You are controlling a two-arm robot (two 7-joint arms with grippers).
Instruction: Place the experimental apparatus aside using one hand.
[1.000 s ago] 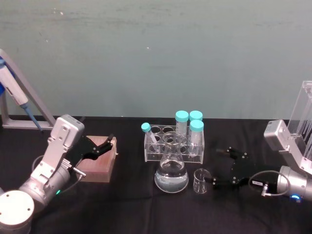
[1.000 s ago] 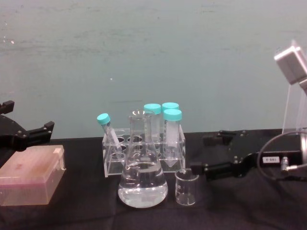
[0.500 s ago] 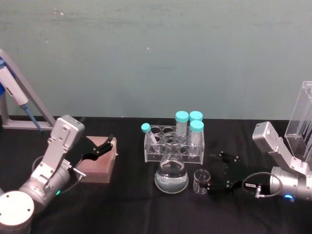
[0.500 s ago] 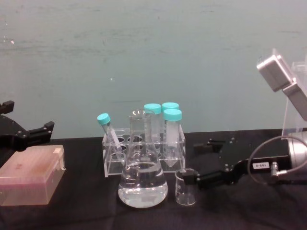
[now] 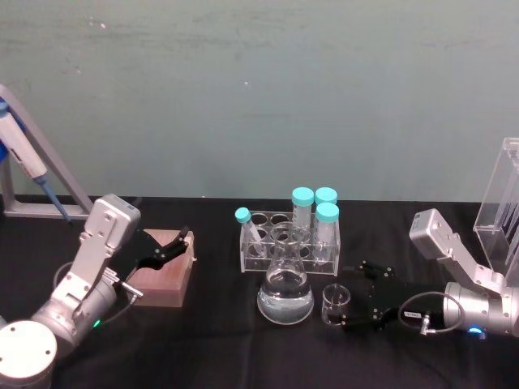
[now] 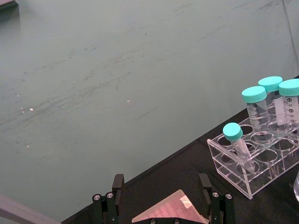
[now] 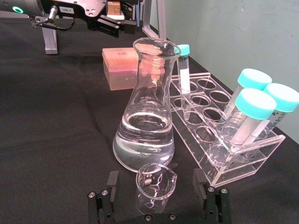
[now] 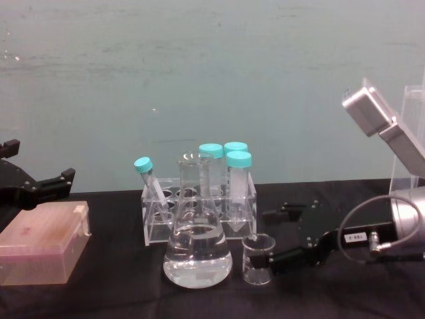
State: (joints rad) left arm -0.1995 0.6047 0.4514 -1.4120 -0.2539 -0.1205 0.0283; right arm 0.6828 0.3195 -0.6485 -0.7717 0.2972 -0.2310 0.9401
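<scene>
Reference object: the conical flask [image 5: 285, 288], upright at table centre and part-filled with clear liquid. The small glass beaker [image 7: 155, 186] stands upright just beside the flask on its right, slightly nearer the robot, and appears empty. The right gripper [image 5: 350, 298] lies low over the table on the right of the flask, with its fingers pointing toward it. Its jaws are spread wide, one on each side of the beaker. The right wrist view shows a gap at both fingers, so nothing is gripped yet. The beaker's long axis is vertical and the fingers lie level with its wall, so closing should clamp it across its width. The flask wall is close to the beaker, so clearance on that side is probably small. The tube rack [image 5: 288, 235] stands just behind the flask. The tall acrylic rack [image 5: 503, 211] stands well apart to the flask's right, beyond the right arm. The left gripper [image 6: 161, 186] is parked well to the flask's left, above the pink box [image 8: 43, 249], with its jaws apart and holding nothing. The right arm is clearly the nearer one.
</scene>
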